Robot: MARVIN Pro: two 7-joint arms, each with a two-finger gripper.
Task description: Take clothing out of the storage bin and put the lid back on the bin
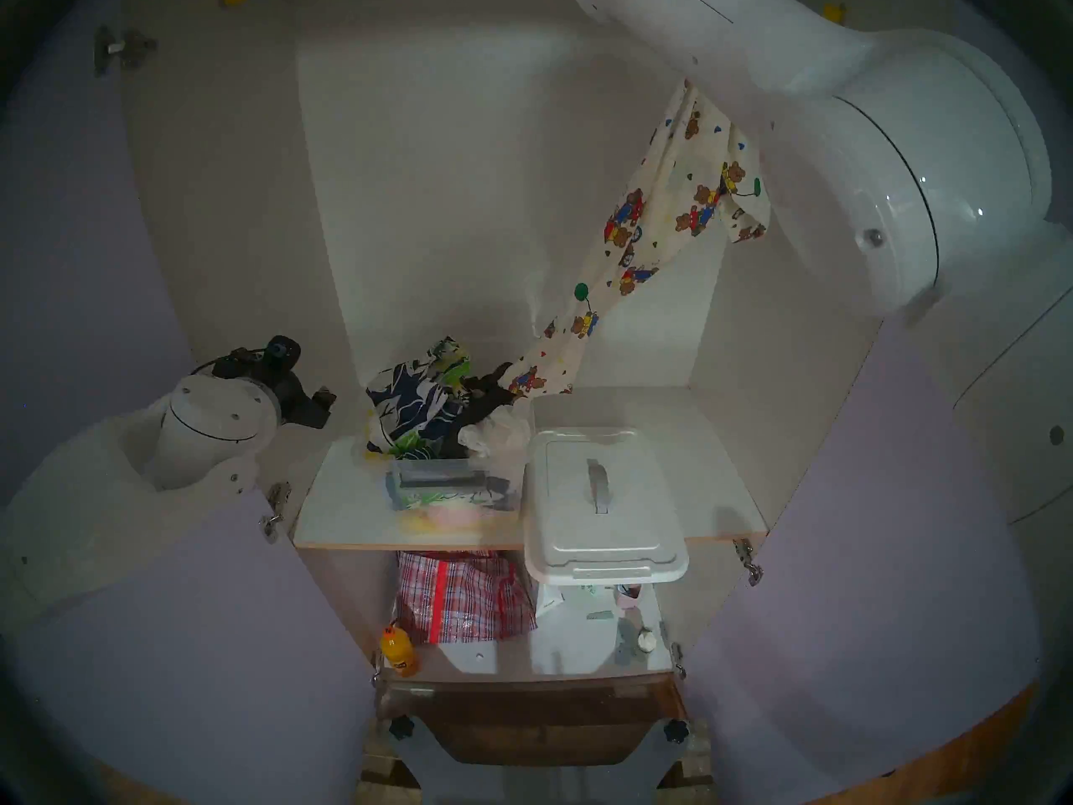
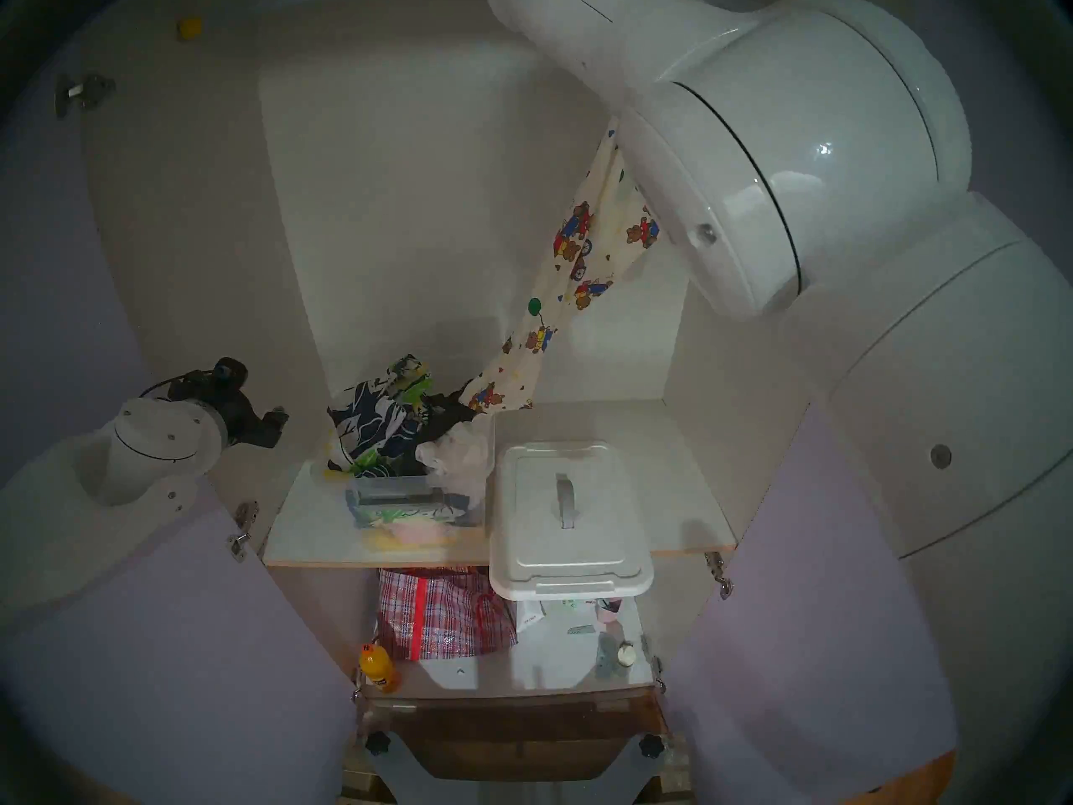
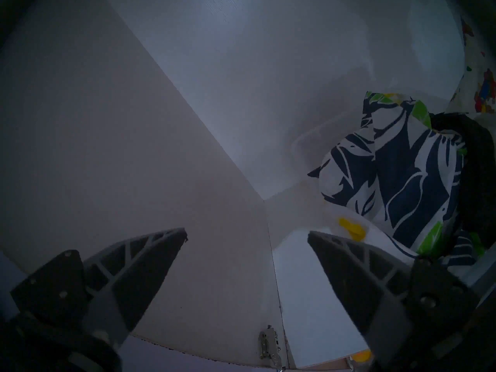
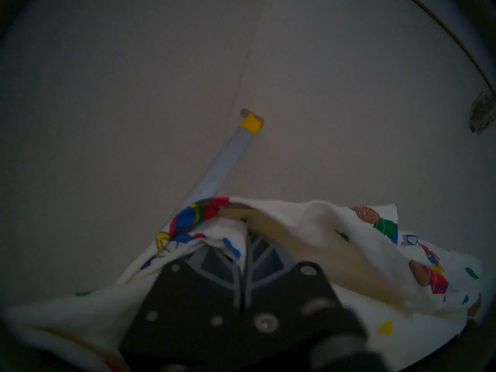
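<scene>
Right gripper [image 4: 245, 229]: fingers clamped on the clothing [image 1: 633, 252], up high, right of the storage bin [image 1: 450, 484].
Clothing: strung down, its tail reaching the bin's heap.
Lid [image 1: 604, 513]: flat on the shelf [image 1: 342, 507], just right of the bin.
Left gripper [image 3: 247, 236]: fingers apart, empty, left of the bin.

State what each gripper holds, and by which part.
Right gripper: shut on the bear-print garment, pinching a fold at its upper end. Left gripper: open, holding nothing.
</scene>
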